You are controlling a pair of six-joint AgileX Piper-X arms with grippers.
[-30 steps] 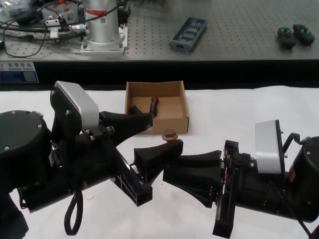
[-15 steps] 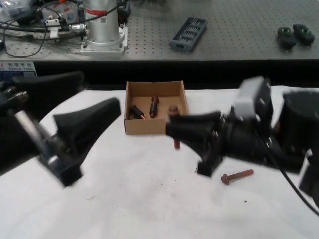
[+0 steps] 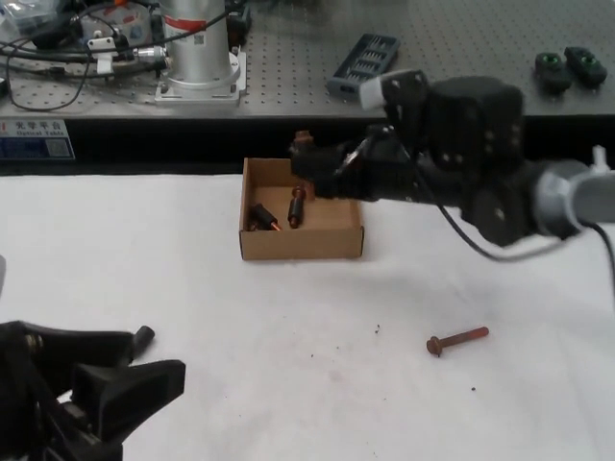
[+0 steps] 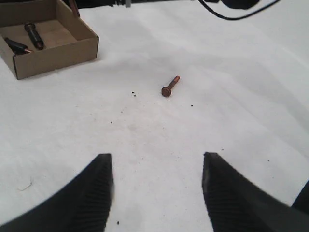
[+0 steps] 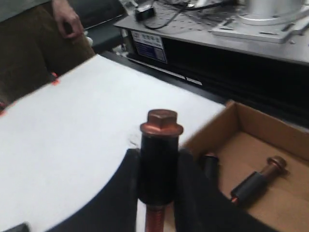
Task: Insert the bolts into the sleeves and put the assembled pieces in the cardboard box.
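My right gripper [image 3: 312,168] hangs just over the back of the cardboard box [image 3: 301,242], shut on a black sleeve with a copper bolt [image 5: 158,159] through it; the bolt's head [image 3: 303,141] points up. Two assembled pieces [image 3: 279,211] lie inside the box [image 5: 270,130], and the left wrist view shows them too [image 4: 34,34]. A loose copper bolt [image 3: 457,339] lies on the white cloth to the front right of the box [image 4: 58,55]. Low at the front left, my left gripper [image 3: 159,353] is open and holds nothing [image 4: 157,164], facing that bolt [image 4: 170,86].
Behind the white cloth runs a dark edge, then a perforated metal bench with a metal post base [image 3: 197,58], a dark ribbed block [image 3: 362,62] and two small black parts [image 3: 572,67]. White cloth stretches around the loose bolt.
The right arm has carried the sleeved bolt from the front centre down and back to over the box. The left arm has drawn away to the front left.
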